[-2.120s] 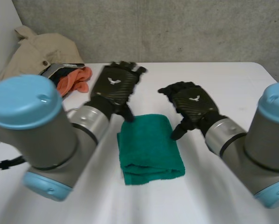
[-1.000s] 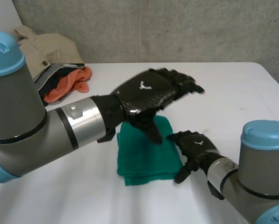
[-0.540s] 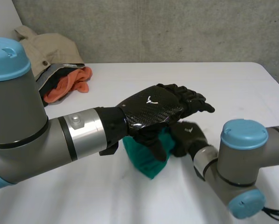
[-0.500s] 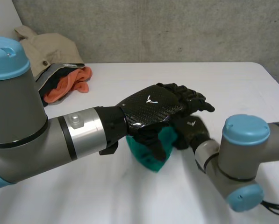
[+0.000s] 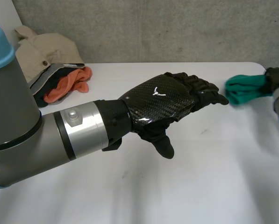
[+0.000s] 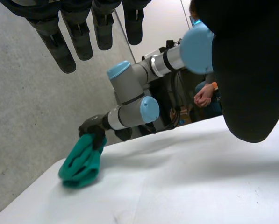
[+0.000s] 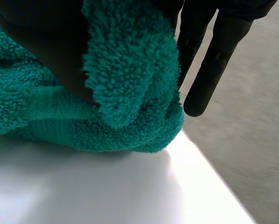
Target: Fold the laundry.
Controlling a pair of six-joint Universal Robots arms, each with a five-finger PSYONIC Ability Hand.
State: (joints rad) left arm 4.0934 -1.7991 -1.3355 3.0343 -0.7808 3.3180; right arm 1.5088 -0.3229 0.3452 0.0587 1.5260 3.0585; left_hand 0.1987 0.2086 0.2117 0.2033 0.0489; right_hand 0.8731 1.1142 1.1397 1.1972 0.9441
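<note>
The white worktop (image 5: 130, 196) is bare across its middle. The unfolded pile, a beige garment (image 5: 46, 53) over an orange cloth (image 5: 67, 84), sits at its far left corner.

My left hand (image 5: 165, 105) hangs above the middle with relaxed fingers, holding nothing. I'd leave it there, clear of the work.

The green towel (image 5: 244, 88) is bunched at the far right edge of the worktop, and its underside seems to touch the surface. My right hand (image 5: 277, 74) clamps it between the thumb and curled fingers, with two other fingers (image 7: 209, 56) lying straight beside the cloth.

I judge this step to be setting the towel aside. To do it well I should:

- settle it fully on the worktop, away from the brink
- press it flat so the layers lie square
- loosen thumb and fingers together
- lift straight off without dragging the terry
</note>
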